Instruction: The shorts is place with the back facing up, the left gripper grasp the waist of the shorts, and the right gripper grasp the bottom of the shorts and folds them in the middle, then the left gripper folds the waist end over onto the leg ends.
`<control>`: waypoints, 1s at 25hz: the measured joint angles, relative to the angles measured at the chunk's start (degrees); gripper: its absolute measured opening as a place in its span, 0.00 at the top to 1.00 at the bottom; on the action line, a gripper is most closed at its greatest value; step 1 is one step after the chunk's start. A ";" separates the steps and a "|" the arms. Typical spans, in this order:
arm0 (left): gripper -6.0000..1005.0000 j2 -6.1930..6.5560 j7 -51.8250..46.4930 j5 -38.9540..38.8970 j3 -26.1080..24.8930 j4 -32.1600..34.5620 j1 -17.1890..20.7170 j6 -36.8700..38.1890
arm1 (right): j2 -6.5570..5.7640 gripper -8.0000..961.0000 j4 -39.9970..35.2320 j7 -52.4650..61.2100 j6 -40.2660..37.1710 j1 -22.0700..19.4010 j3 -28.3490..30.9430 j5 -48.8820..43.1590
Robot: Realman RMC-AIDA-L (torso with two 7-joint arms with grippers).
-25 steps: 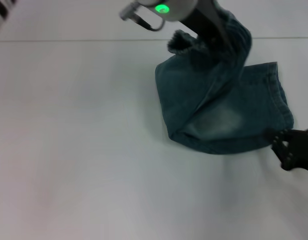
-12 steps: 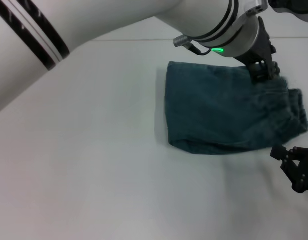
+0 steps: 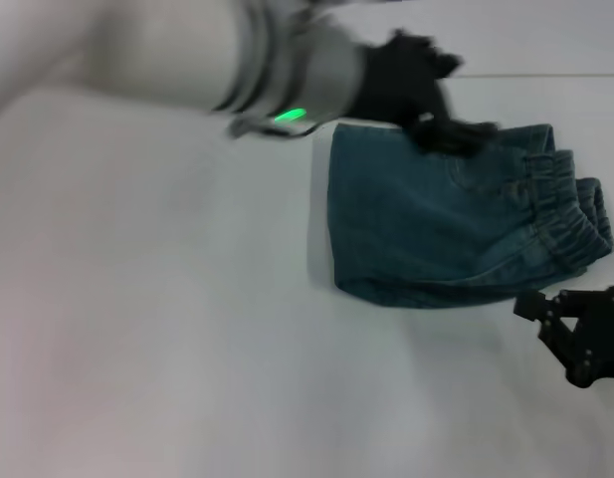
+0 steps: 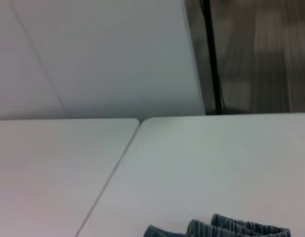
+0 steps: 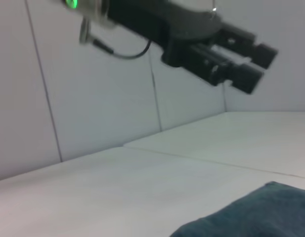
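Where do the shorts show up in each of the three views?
Head view: the shorts lie folded right of centre, elastic waistband toward the right gripper.
Left wrist view: only the gathered waistband at the bottom edge.
Right wrist view: a denim corner at lower right.
Shared landmark: the white table.

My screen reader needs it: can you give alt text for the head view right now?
Folded denim shorts lie on a white table, elastic waistband at the right. The left end effector hangs over their far edge; the right end effector, fingers closed, sits just off their near right corner.
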 joint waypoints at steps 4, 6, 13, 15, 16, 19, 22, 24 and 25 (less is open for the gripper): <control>0.32 0.10 18.53 -19.43 -7.45 -6.10 11.61 0.43 | 1.04 0.90 -1.20 -0.05 0.40 0.61 0.02 -1.09; 0.21 0.11 27.70 -27.88 -10.29 -10.16 15.92 2.31 | 1.62 0.89 -1.32 -0.40 0.87 0.98 -0.01 -1.22; 0.07 0.55 63.87 -47.89 -28.23 -41.01 22.39 21.50 | 2.37 0.72 2.14 -2.42 2.12 3.47 -0.14 -1.52; 0.07 0.87 71.11 -47.91 -34.79 -49.77 23.06 25.95 | 2.37 0.64 2.84 -3.45 2.27 3.66 -0.17 -1.53; 0.07 1.03 73.34 -47.76 -36.60 -52.32 23.64 27.15 | 2.38 0.60 3.29 -4.53 2.32 3.71 -0.20 -1.53; 0.07 1.27 76.71 -47.60 -38.29 -55.06 27.44 27.80 | 2.40 0.49 4.23 -7.14 2.41 3.66 -0.24 -1.73; 0.07 1.53 77.76 -47.45 -39.08 -55.26 30.83 27.63 | 2.37 0.36 4.37 -7.88 2.78 3.44 -0.24 -2.62; 0.07 1.63 77.93 -47.25 -39.88 -54.98 33.03 27.80 | 2.35 0.26 4.39 -8.15 2.83 3.30 -0.24 -2.89; 0.07 1.58 78.10 -47.19 -40.11 -54.77 33.86 27.89 | 2.34 0.21 4.41 -8.55 2.87 3.24 -0.24 -2.99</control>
